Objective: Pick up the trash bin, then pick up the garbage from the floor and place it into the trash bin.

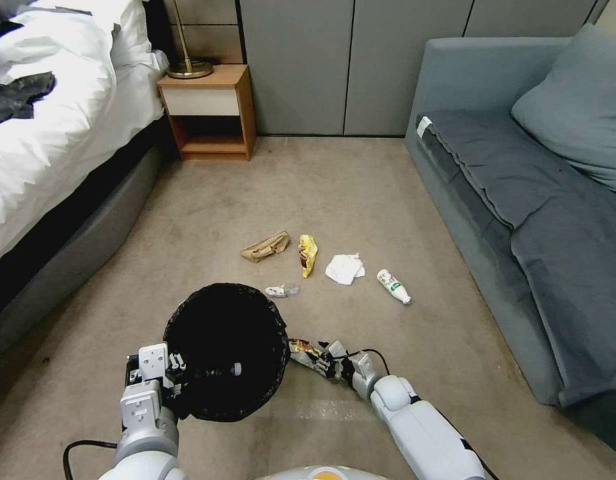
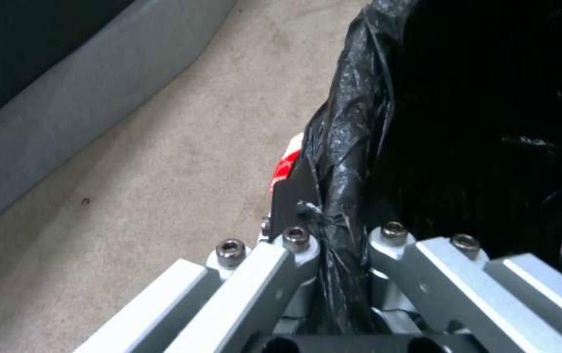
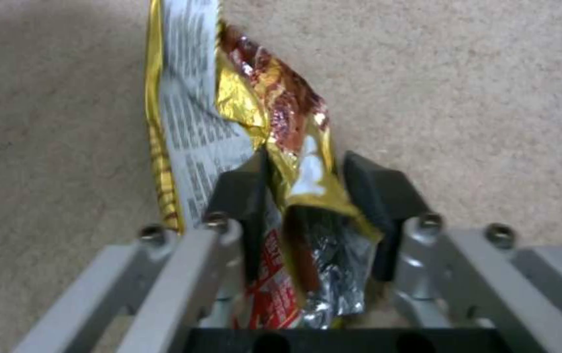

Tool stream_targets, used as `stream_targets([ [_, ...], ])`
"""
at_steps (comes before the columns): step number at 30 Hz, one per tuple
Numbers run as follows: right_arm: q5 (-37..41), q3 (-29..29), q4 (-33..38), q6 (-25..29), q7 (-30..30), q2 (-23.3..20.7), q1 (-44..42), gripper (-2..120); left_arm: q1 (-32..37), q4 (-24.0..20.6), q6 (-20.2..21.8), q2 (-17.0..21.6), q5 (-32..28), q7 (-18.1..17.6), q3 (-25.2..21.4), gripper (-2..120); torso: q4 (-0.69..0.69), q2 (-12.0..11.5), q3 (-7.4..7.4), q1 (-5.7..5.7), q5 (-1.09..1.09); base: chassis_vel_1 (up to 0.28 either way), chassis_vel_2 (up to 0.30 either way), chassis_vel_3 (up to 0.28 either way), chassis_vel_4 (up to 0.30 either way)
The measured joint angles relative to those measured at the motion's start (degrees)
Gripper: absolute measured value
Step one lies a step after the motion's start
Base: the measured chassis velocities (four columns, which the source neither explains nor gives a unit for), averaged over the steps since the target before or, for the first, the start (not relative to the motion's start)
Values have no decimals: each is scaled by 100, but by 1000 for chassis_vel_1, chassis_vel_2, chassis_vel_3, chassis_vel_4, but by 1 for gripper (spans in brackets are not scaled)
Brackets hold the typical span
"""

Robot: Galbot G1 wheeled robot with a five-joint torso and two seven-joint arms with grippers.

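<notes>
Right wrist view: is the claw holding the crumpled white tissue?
No, the right claw is closing on a gold snack wrapper; the white tissue lies on the carpet.

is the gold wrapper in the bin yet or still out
Out. The right gripper is closing on the gold wrapper, on the carpet beside the trash bin, outside its rim. The left gripper clamps that rim.

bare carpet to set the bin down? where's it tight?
Free: carpet between bed and trash bin, held by left gripper; also between nightstand and litter. Crowded: beyond the bin, paper bag to bottle. Right gripper is closing on gold wrapper.
</notes>
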Motion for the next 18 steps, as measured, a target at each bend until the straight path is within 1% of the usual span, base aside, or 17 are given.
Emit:
stream_targets([
  [1, 0, 0, 0, 0, 0, 0, 0, 29, 0, 0, 0, 0, 0, 0, 0, 1, 0, 0, 0, 0, 0, 0, 0, 0, 0],
  [3, -10, 11, 0, 0, 0, 30, -23, 19, -4, 0, 0, 3, 1, 0, 0, 1, 0, 0, 0, 0, 6, 0, 0, 0, 0],
  [4, -12, 27, 0, 0, 5, 35, -32, 13, -7, 0, 0, 4, 1, 0, 3, 1, 2, 0, 0, 0, 2, 0, 0, 0, 0],
  [5, -13, 38, -1, 1, 10, 36, -46, 9, -8, 0, 0, 5, 1, -1, 6, 1, 1, 0, 0, 0, 4, 0, 0, 0, 0],
  [6, -13, 38, -1, 1, 10, 36, -46, 9, -8, 0, 0, 5, 1, -1, 6, 1, 1, 0, 0, 0, 4, 0, 0, 0, 0],
  [8, -19, 69, 15, 3, 10, 38, -104, 0, -11, 0, 0, 8, 1, -1, 18, 1, 2, 0, 0, 0, 5, 0, 0, 0, 0],
  [16, -38, 153, 128, 31, 16, -6, -193, 0, -28, 0, 0, 25, -1, 0, 49, 1, 2, 0, 1, 0, 5, 0, 0, 0, 0],
  [18, -7, 198, 274, 39, 70, -50, -249, 0, -36, -4, 0, 35, -8, 1, 51, 1, 1, -1, 2, 1, 4, 0, 0, 0, 0],
])
